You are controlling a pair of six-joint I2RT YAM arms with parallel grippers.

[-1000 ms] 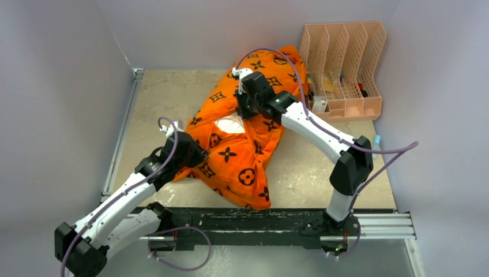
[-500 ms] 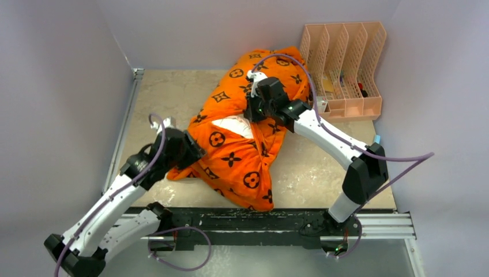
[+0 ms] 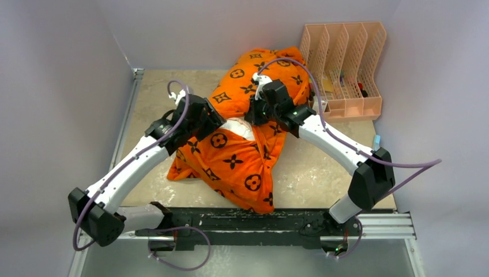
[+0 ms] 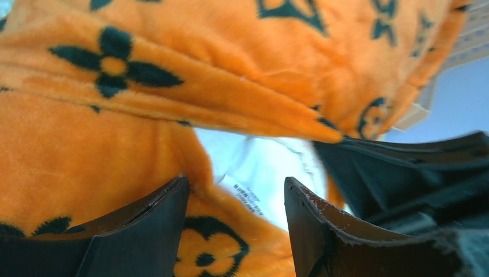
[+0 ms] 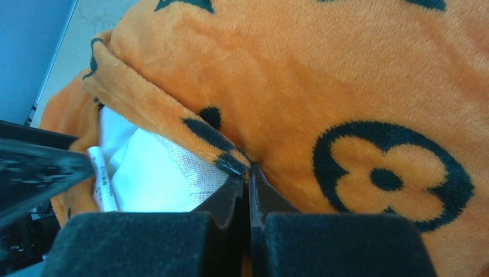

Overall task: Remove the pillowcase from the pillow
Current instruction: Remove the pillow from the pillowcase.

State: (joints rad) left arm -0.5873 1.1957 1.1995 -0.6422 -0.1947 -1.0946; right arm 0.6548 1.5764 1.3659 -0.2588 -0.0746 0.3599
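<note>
So my right gripper [image 5: 249, 180] is clamped on the pillowcase [image 5: 346, 86] hem, left gripper [image 4: 236, 193] wide open at the pillow [image 4: 271, 167]. Next: grab pillow, pull apart.

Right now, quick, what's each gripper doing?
Left gripper: open, holding nothing, facing the white pillow.
Right gripper: shut on the orange pillowcase hem.

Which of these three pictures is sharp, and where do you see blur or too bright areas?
Top external view: sharp, soft even light, weak shadows. Left wrist view: pillowcase pile fairly sharp, white pillow washed out, right gripper blurred. Right wrist view: plush sharp, dark left edge smeared.
</note>
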